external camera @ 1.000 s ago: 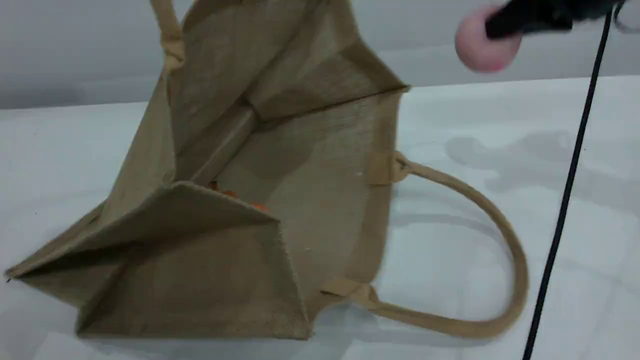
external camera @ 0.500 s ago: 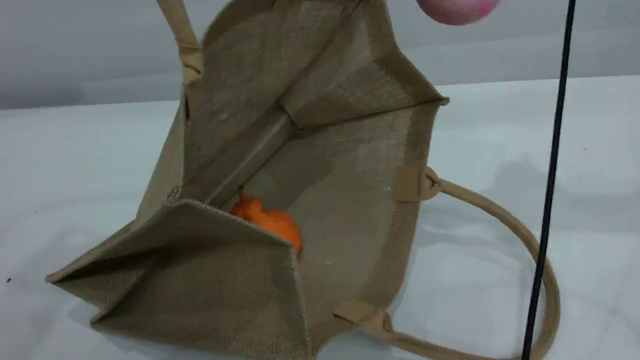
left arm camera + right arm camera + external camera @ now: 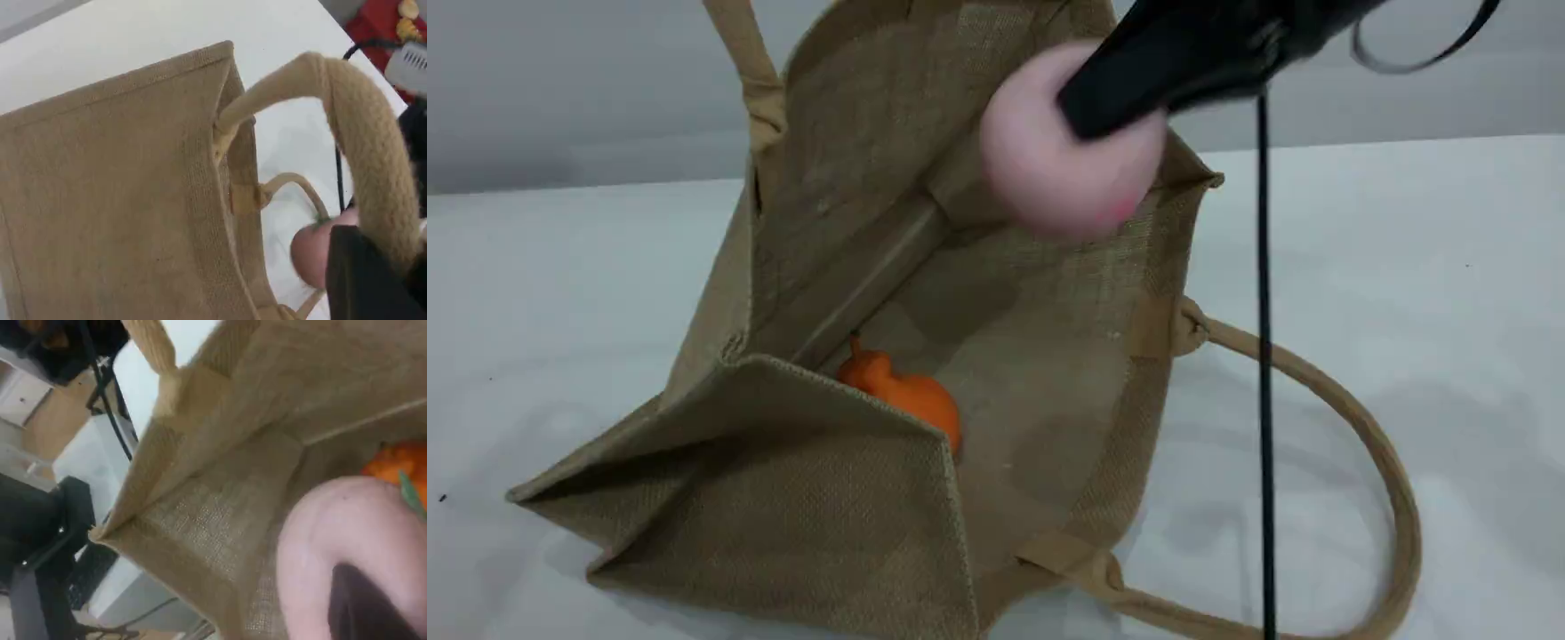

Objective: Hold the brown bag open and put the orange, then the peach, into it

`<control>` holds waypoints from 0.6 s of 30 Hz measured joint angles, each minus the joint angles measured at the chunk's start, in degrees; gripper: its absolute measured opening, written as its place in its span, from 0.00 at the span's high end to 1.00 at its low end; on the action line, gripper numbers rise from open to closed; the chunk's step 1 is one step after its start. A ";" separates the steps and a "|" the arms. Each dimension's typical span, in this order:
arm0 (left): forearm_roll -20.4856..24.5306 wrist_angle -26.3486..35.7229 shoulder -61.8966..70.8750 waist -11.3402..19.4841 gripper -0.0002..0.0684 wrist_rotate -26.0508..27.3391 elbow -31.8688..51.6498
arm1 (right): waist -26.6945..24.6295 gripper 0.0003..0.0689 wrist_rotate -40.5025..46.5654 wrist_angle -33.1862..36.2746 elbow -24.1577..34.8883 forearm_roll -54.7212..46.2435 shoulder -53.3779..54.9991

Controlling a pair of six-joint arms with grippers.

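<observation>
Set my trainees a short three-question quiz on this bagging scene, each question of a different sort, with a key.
1. True or false: the orange lies inside the brown bag.
2. What does the right gripper hold? A) the orange B) the peach C) nothing
3. Fill in: the left gripper holds up the bag's ____.
Key: 1 true; 2 B; 3 handle.

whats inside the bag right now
The orange, on the bag floor, half hidden by the near folded panel. The peach hangs at the opening, not inside yet. The corner behind that panel is covered.
</observation>
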 joint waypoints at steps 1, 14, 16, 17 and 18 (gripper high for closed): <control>0.00 0.00 0.00 0.00 0.87 0.00 0.00 | 0.83 0.97 -0.05 -0.99 0.37 0.51 0.00; -0.34 -0.05 0.00 0.00 0.87 0.00 0.00 | 3.92 0.97 -0.64 -4.59 0.45 2.62 0.00; -0.38 -0.05 0.00 0.00 0.87 0.00 0.00 | 3.92 0.97 -0.49 -4.55 0.40 1.77 0.00; -0.40 -0.05 0.00 0.00 0.87 0.00 0.00 | 3.92 0.97 -0.10 -4.37 0.40 1.16 0.00; -0.48 -0.05 0.00 0.00 0.87 0.00 0.00 | 3.92 0.97 0.00 -4.37 0.40 0.62 0.00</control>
